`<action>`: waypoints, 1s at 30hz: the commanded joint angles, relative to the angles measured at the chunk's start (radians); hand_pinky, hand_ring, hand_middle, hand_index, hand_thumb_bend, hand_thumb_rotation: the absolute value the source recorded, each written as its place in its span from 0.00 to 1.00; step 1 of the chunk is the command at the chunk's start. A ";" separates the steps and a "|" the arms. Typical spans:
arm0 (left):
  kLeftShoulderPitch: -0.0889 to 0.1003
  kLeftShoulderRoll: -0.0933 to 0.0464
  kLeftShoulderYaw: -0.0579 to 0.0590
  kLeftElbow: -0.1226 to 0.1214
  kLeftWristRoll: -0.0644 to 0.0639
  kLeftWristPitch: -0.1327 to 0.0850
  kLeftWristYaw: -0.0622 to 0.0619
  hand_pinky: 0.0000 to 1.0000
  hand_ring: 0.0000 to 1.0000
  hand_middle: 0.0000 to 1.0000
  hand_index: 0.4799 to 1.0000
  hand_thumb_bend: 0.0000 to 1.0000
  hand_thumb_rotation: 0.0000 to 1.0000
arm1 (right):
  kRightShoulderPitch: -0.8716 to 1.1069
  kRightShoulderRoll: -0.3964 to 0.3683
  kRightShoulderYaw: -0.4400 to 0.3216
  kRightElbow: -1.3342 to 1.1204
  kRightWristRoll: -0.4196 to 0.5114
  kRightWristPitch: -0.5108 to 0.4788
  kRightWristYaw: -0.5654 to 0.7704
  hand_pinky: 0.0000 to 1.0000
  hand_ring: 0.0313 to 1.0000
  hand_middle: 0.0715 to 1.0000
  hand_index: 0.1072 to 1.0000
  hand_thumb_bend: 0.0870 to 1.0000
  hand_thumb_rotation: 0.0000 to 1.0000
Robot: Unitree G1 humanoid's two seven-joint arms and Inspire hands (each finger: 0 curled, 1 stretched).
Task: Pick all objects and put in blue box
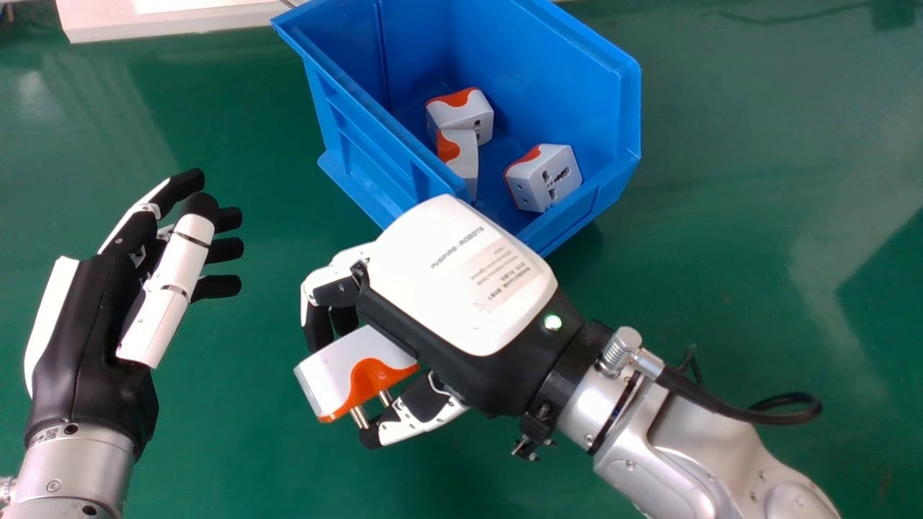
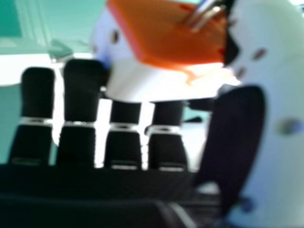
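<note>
Three adapters (image 1: 542, 176) in the far blue box (image 1: 613, 94); a fourth in hand.
Right hand (image 1: 461, 281), nearer, clamps the held adapter (image 1: 353, 371) between thumb and fingers; the right hand view adds its orange pinned face; left hand (image 1: 86, 339) at left, fingers relaxed, apart.

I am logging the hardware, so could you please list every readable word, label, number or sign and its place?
"INSPIRE-ROBOTS": on the back of the right hand.
Lines beneath it: too small to read.
Patterned code on the left wrist: too small to read.
Tiny mark on the held adapter: too small to read.
</note>
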 commanded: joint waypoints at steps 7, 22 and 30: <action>-0.012 0.014 0.016 -0.006 -0.005 -0.008 -0.007 0.67 0.75 0.78 0.74 0.42 0.74 | 0.042 0.008 -0.034 -0.107 0.009 0.019 0.015 0.39 0.41 0.48 0.41 0.45 0.00; -0.029 0.027 0.035 0.009 -0.011 -0.002 -0.018 0.67 0.75 0.78 0.74 0.42 0.74 | 0.180 -0.024 -0.092 -0.222 0.000 -0.012 -0.023 0.36 0.41 0.49 0.43 0.45 0.00; -0.040 0.037 0.047 0.026 -0.017 -0.005 -0.024 0.67 0.75 0.78 0.74 0.41 0.74 | 0.283 -0.027 -0.132 -0.291 0.022 -0.001 -0.004 0.34 0.41 0.49 0.43 0.45 0.00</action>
